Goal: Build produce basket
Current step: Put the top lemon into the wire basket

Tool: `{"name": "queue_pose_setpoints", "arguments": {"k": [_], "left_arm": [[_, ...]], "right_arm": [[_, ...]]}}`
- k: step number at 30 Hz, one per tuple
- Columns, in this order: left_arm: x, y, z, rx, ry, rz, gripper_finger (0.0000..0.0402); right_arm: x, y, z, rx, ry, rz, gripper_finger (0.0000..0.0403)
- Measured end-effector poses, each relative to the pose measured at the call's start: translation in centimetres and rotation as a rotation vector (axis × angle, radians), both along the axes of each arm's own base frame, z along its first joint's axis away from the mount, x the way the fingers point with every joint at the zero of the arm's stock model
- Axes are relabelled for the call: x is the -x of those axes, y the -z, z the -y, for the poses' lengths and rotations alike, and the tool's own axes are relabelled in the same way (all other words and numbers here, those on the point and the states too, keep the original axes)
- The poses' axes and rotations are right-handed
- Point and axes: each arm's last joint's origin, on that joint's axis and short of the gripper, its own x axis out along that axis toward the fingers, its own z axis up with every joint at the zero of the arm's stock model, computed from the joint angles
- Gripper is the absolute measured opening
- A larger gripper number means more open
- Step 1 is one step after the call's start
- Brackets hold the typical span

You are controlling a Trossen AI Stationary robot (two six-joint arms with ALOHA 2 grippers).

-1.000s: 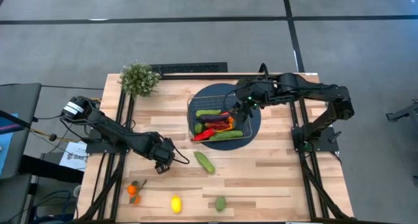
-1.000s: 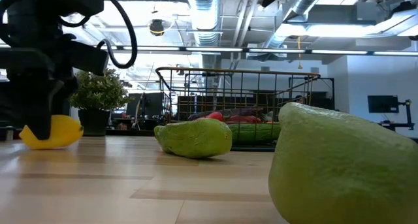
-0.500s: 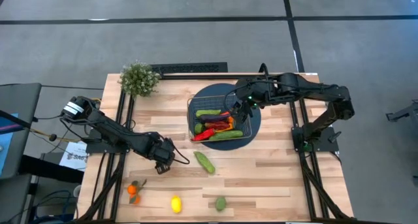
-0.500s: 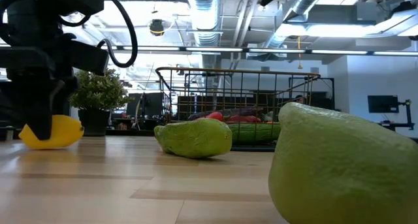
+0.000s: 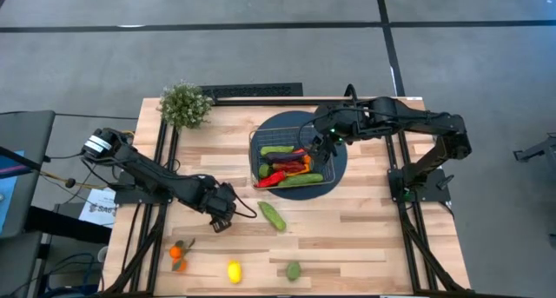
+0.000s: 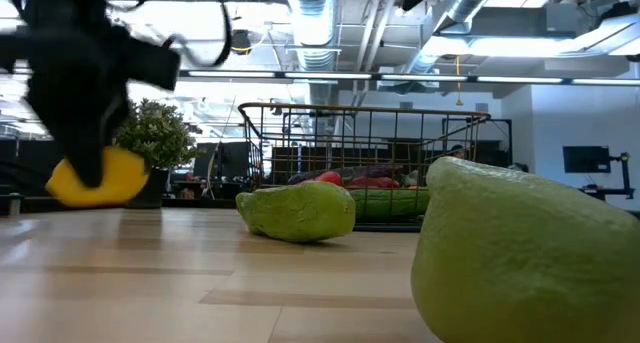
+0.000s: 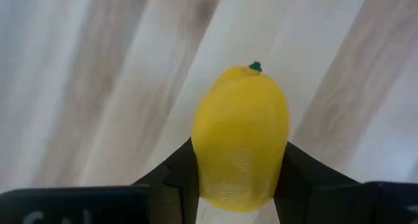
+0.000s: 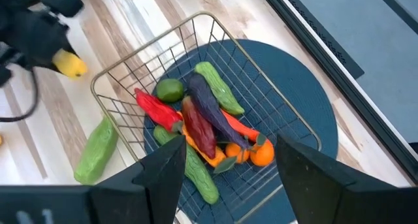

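The left gripper's (image 7: pixel 240 185) two dark fingers are clamped on the sides of a smooth yellow toy lemon (image 7: pixel 240 138) with a tiny green stem nub. In the low view that lemon (image 6: pixel 98 176) hangs clear of the pale wooden table (image 6: pixel 300 283), where a second ago it sat on the boards beside the fingers; the arm above it is blurred. From overhead the left gripper (image 5: pixel 221 215) is just beside a loose green toy cucumber (image 5: pixel 273 215), slightly nearer it than before. Over the basket, the right gripper (image 8: pixel 225 168) hovers with its fingers spread wide, holding nothing, unchanged. The shallow dark wire basket (image 5: pixel 258 150) sits on a round dark blue mat (image 5: pixel 339 163), holding cucumbers, a red pepper, purple eggplant, a lime and small oranges. A second lemon (image 5: pixel 234 271), a lime (image 5: pixel 294 270) and two oranges (image 5: pixel 177 253) lie at the table's near edge, unmoved
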Motion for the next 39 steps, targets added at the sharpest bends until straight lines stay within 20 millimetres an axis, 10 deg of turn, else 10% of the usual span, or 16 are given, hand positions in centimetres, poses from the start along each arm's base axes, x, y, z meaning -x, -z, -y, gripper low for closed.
{"name": "queue_pose_setpoints", "arguments": {"k": [19,28,39], "left_arm": [[-4.9,-18.4,-0.8,-0.556,-0.021,0.525,0.0131],[-7.1,-17.5,-4.5,-0.539,-0.108,0.486,0.0132],[-13.9,-9.9,-7.4,-0.469,-0.024,0.286,0.0133]], "right_arm": [[0.7,0.4,0.0,0.007,-0.012,-0.093,0.0255],[0.7,0.4,0.0,0.011,-0.02,-0.093,0.0255],[0.7,0.4,0.0,0.012,-0.02,-0.086,0.0255]]}}
